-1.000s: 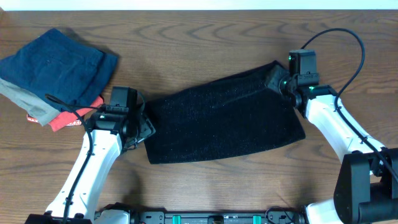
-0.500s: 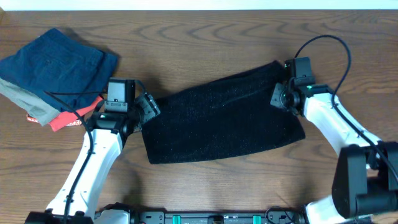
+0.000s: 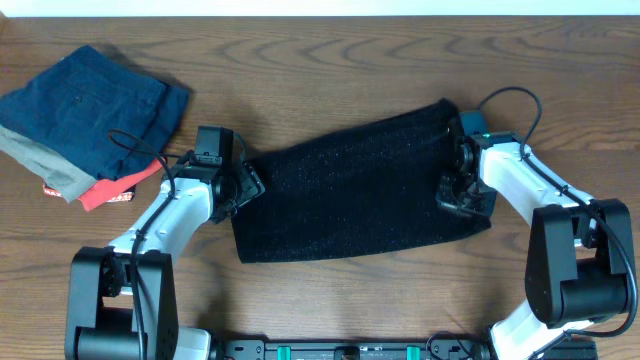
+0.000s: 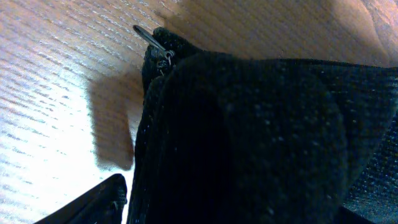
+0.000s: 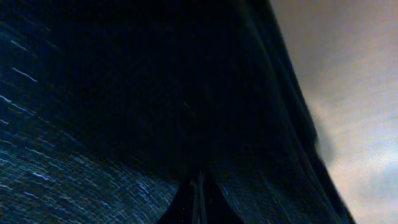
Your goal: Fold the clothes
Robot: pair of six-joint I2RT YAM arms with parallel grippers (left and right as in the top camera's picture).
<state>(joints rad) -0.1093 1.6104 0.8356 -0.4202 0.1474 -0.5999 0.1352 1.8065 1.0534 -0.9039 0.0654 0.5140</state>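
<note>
The black fuzzy garment point(image 3: 360, 195) lies as a flat folded band across the middle of the wooden table. Its white buttons are not visible. My left gripper point(image 3: 243, 185) is at its upper left corner. In the left wrist view one finger point(image 4: 99, 202) stands off the fabric point(image 4: 249, 137) with a strip of table between, so it looks open; the other finger is hidden. A small metal zipper pull point(image 4: 152, 40) shows at the garment's edge. My right gripper point(image 3: 458, 195) is on the garment's right end, and its fingers point(image 5: 199, 193) are shut together on the dark cloth point(image 5: 124, 93).
A folded navy garment point(image 3: 95, 100) lies at the back left on top of grey point(image 3: 40, 165) and red point(image 3: 115, 188) folded pieces, close to the left arm. Bare wood point(image 3: 330, 60) runs behind the black garment up to the table's far edge.
My left gripper moved a short way, staying near the garment's upper left corner. My right gripper moved from the upper right corner toward me along the right edge. The garment barely shifted.
</note>
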